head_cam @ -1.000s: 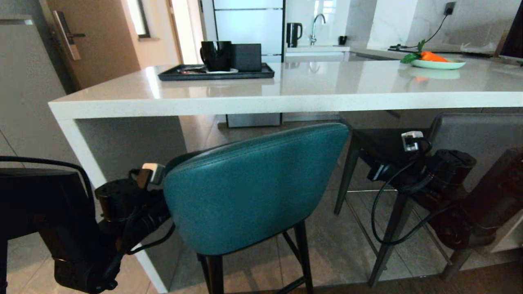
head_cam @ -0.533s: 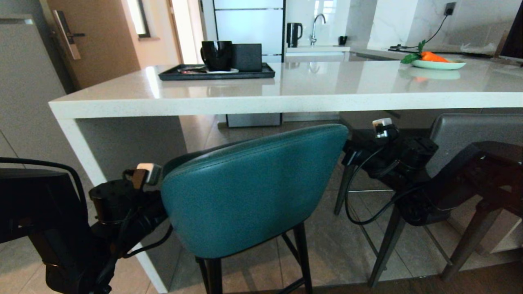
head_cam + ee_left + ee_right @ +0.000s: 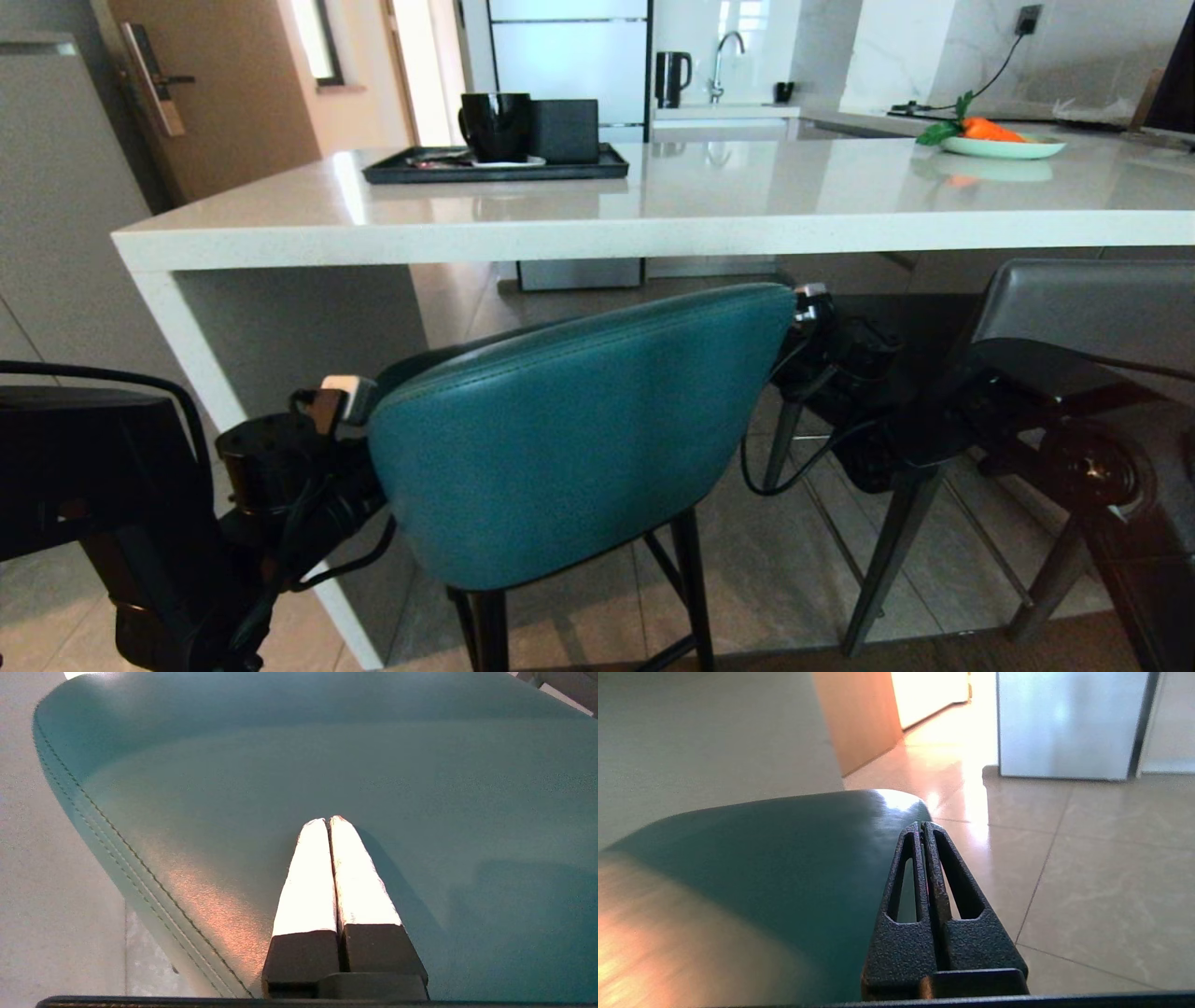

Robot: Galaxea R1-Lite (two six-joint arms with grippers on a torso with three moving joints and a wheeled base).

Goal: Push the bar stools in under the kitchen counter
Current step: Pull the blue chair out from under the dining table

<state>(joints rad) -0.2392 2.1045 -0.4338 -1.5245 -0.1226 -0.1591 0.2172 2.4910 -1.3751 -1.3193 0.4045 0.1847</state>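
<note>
Teal leather is taking the push now: the teal stool [image 3: 579,429] is standing in front of the kitchen counter [image 3: 597,229], its curved back facing the robot and reaching up to just below the slab edge, so it is not yet fully in. The left gripper [image 3: 329,820], fingers pressed together, is resting its tips on the back near the left edge, and the right gripper [image 3: 923,826], also pressed together, is arriving at the right edge of the same back. To push well, I think both tips should be pressing at the same height and with equal force, so the stool is sliding straight and not turning on its thin legs; a low, slow push is also keeping it from tipping. The dark grey stool [image 3: 1074,308] is waiting on the right, partly under the slab. Compared with one second ago, the right arm has been swinging away from the grey stool toward the teal back, while the left one has hardly moved.
</note>
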